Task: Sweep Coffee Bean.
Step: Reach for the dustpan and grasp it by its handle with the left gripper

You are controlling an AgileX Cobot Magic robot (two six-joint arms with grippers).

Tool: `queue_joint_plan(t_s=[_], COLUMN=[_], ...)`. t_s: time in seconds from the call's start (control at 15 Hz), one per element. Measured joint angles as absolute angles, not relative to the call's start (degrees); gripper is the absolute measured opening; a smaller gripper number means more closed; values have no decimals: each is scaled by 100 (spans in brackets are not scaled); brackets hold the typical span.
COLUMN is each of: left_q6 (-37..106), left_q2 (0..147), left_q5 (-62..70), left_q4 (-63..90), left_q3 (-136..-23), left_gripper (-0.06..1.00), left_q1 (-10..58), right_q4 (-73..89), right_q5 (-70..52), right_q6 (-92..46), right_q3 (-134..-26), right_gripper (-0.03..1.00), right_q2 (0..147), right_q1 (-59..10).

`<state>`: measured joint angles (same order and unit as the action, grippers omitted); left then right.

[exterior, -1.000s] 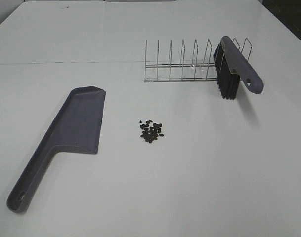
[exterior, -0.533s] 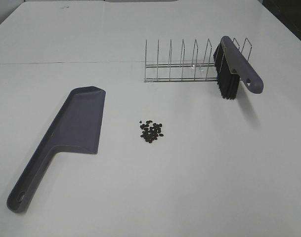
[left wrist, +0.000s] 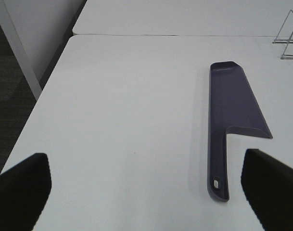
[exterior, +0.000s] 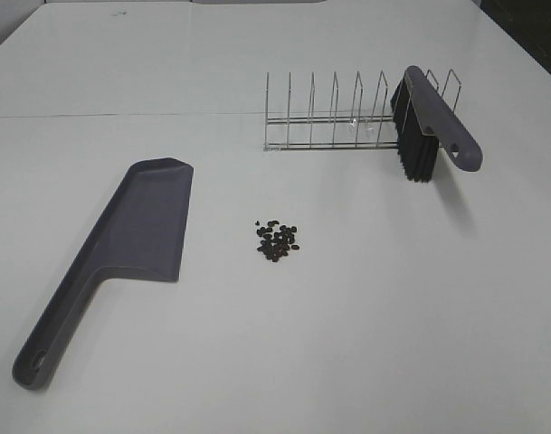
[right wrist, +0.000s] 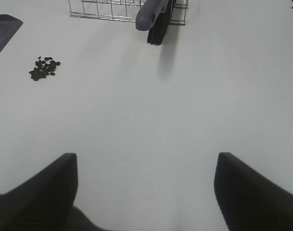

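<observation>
White matte surface (exterior: pixel 411 307), nothing else of the room worth noting. Small loose pile of dark brown oval coffee beans (exterior: pixel 278 240) sits near the middle of it, a few strays at the pile's edge, nothing touching it.

Long-handled flat purple-grey plastic dustpan (exterior: pixel 135 231) lies to the left of the pile, near but apart, handle toward the near edge. Purple-grey plastic brush (exterior: pixel 433 122) with black bristles stands bristles-down at the right end of the chrome wire rack (exterior: pixel 325 117), behind the beans and well apart from them.

Left hand (left wrist: pixel 145 166) is spread wide and empty, with the dustpan handle just ahead of it. Right hand (right wrist: pixel 146 159) has its fingers apart, only bare surface between them, brush and beans both ahead of it.

My read: pickup stage, no sweeping begun, neither tool held. Next calls for the right hand to reach the brush handle and lift it clear of the rack wires without snagging, and the left hand to close on the dustpan handle. Pan then goes down beside the pile.

Hidden or unclear:
- both arms absent from the high view
- only dark finger ends show in the wrist views, cut by the frame
- rack cropped in both wrist views
- which dustpan edge is the open lip: can't tell
- how the brush seats between the wires: can't tell
- beans too small to count
</observation>
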<state>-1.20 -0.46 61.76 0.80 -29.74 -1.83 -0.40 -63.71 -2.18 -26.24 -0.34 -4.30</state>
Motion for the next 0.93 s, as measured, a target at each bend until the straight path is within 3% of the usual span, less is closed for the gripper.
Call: queue_joint_plan(t_s=[0.93], left_q6=[-126], left_q2=[-46], left_q5=[6176], left_q4=[80], left_q3=[-2974], left_gripper=[99], left_q1=[-183], right_q4=[-40], right_q5=[-6371], right_q6=[-218], right_q3=[-2624], right_gripper=[65], right_q2=[-34], right_q1=[-430])
